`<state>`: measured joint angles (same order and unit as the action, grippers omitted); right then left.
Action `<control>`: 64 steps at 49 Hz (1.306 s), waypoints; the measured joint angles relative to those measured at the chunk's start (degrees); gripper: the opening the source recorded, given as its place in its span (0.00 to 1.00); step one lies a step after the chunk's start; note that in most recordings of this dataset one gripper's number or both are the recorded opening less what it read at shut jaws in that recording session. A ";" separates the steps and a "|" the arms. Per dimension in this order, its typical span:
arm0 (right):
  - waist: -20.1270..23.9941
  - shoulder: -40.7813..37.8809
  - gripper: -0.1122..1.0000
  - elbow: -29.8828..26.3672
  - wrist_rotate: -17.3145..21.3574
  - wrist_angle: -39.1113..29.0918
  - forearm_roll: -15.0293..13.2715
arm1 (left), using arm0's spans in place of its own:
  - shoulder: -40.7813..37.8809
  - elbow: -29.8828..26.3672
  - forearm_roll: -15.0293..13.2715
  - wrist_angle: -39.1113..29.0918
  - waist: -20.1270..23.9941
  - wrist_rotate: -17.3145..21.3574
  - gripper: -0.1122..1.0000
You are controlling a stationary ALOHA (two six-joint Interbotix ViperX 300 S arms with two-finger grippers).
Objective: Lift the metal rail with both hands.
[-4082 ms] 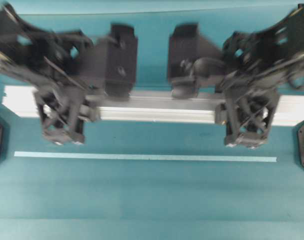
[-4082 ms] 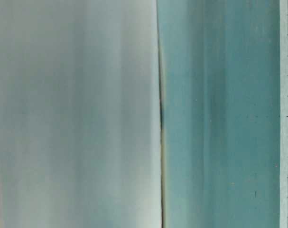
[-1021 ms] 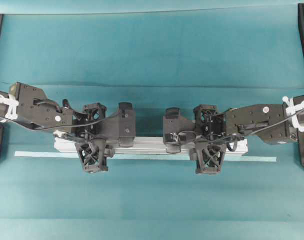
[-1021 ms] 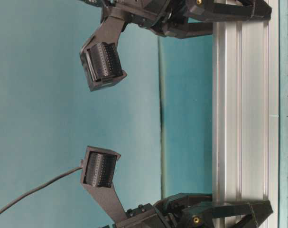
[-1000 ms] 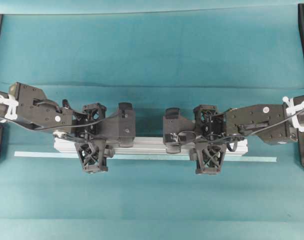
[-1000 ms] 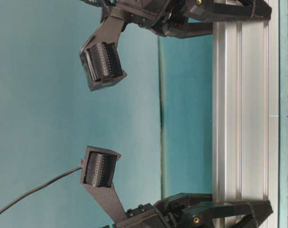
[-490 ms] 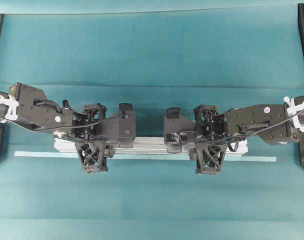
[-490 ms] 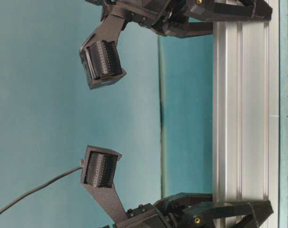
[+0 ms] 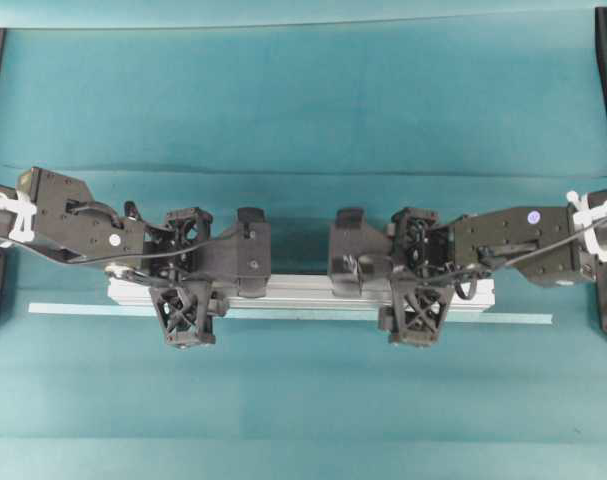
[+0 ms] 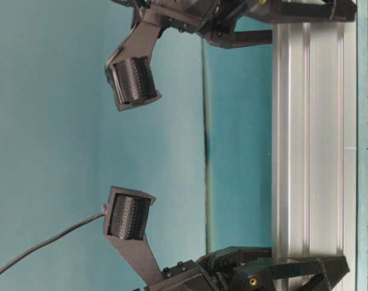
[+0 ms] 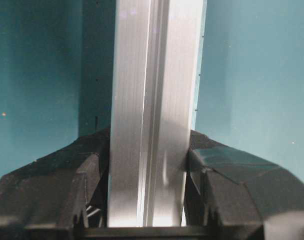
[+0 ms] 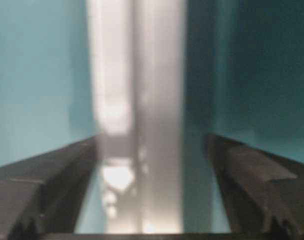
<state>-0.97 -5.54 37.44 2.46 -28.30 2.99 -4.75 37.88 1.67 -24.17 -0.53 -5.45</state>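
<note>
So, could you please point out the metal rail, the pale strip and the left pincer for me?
metal rail [image 9: 303, 291]: overhead view, bare middle between the arms.
pale strip [image 9: 73, 309]: overhead view, its left end.
left pincer [image 11: 146, 197]: left wrist view, midway between its fingertips.

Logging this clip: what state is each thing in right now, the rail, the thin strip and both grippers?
metal rail: level, lengthwise between both grippers, low over the table; whether it touches the table cannot be told.
left gripper: shut on the rail, fingers against both its sides.
right gripper: open around the rail, with a gap on one side.
thin strip: flat on the table alongside the rail, not gripped.
</note>
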 measured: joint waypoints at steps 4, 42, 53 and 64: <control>-0.09 0.00 0.92 0.00 0.18 0.09 0.00 | 0.00 0.09 0.00 0.00 -0.09 -0.09 0.42; 0.70 1.93 0.92 0.09 0.62 0.44 0.09 | 5.62 0.88 -0.09 -0.18 -0.53 0.18 0.96; 0.70 9.05 0.92 0.00 0.70 0.53 0.09 | 13.36 2.02 -0.09 -0.35 -0.53 0.09 0.96; 0.53 16.79 0.92 -0.09 0.79 0.53 -0.53 | 21.27 3.08 -0.09 -0.35 -0.62 0.09 0.96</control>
<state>-0.44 11.25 37.35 3.25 -27.77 2.46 16.52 40.96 1.58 -24.52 -1.14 -5.36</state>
